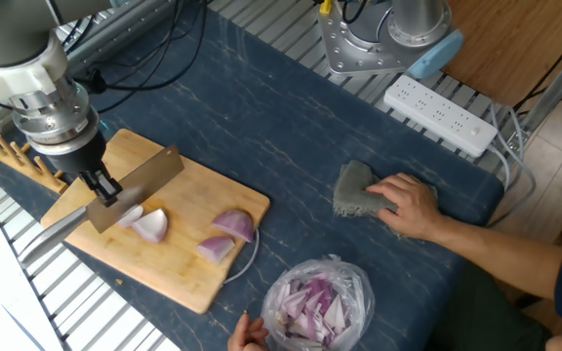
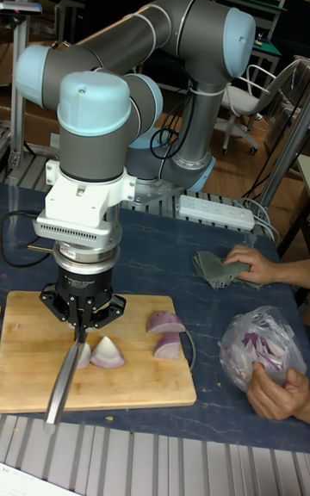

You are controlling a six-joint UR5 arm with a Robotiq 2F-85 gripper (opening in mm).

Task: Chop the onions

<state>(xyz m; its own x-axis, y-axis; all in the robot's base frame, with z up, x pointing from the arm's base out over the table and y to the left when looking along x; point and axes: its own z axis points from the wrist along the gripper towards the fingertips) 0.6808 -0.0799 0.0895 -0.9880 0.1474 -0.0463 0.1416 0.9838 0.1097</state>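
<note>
Four red onion pieces lie on the wooden cutting board (image 1: 188, 283) (image 2: 26, 332). One wedge (image 1: 150, 225) (image 2: 107, 352) sits right beside the knife blade, with a thin slice (image 2: 83, 356) under it. Two more wedges (image 1: 233, 225) (image 1: 216, 249) (image 2: 164, 322) (image 2: 168, 345) lie toward the board's right edge. My gripper (image 1: 103, 187) (image 2: 81, 324) is shut on the blade of a cleaver (image 1: 140, 185) (image 2: 62, 384), which rests low over the left wedge.
A person's hand (image 1: 408, 205) rests on a grey cloth (image 1: 357, 190). The other hand (image 2: 275, 393) holds a clear bag of chopped onion bits (image 1: 318, 300) (image 2: 258, 345). A power strip (image 1: 442, 115) lies at the back. A wooden rack (image 1: 22, 161) stands left of the board.
</note>
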